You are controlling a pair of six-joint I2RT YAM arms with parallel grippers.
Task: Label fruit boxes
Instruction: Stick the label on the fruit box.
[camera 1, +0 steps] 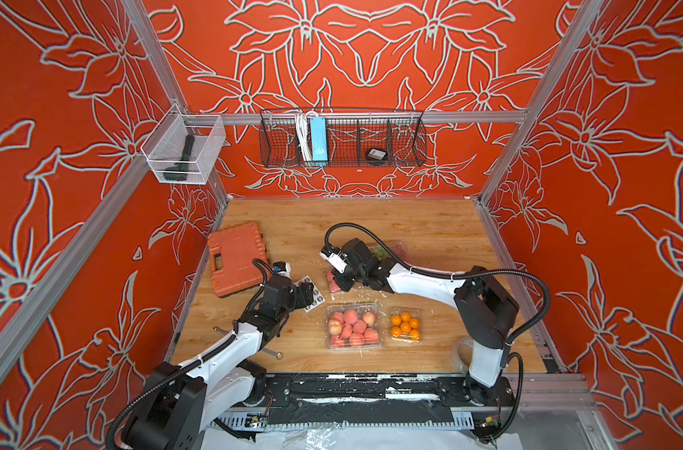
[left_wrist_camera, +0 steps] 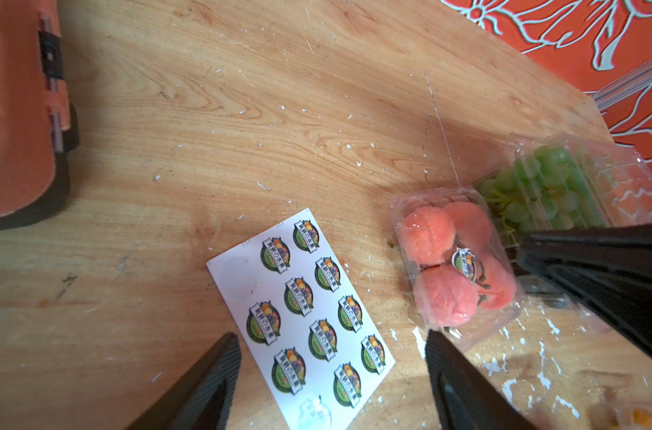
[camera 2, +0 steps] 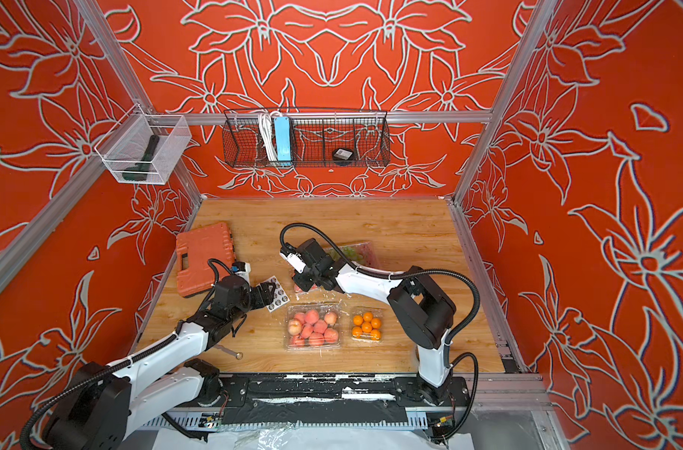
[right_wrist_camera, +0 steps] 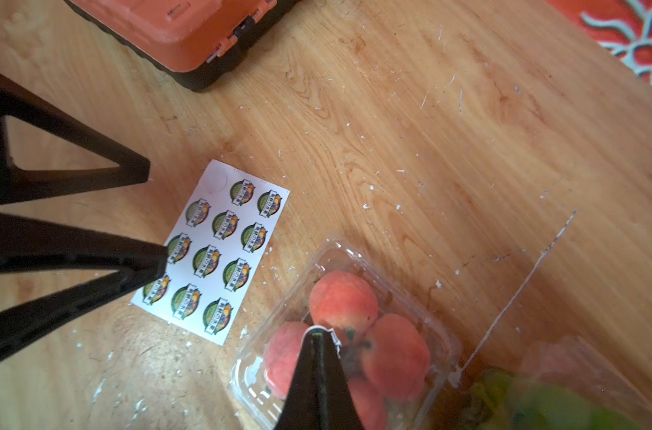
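Small peach punnet point(right_wrist_camera: 395, 350) on the desk point(right_wrist_camera: 428, 149) beside the sticker sheet point(right_wrist_camera: 220, 245), closed right gripper point(right_wrist_camera: 319, 337) tip on its round label point(left_wrist_camera: 464, 261), best pressed gently and flat; left gripper point(left_wrist_camera: 332, 337) spread above the sheet

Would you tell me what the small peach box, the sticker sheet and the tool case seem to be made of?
Small peach box: clear plastic, glossy; peaches show through, with glare on top.
Sticker sheet: white paper, likely coated; flat, with printed round labels.
Tool case: moulded orange plastic, matt, with black edging.
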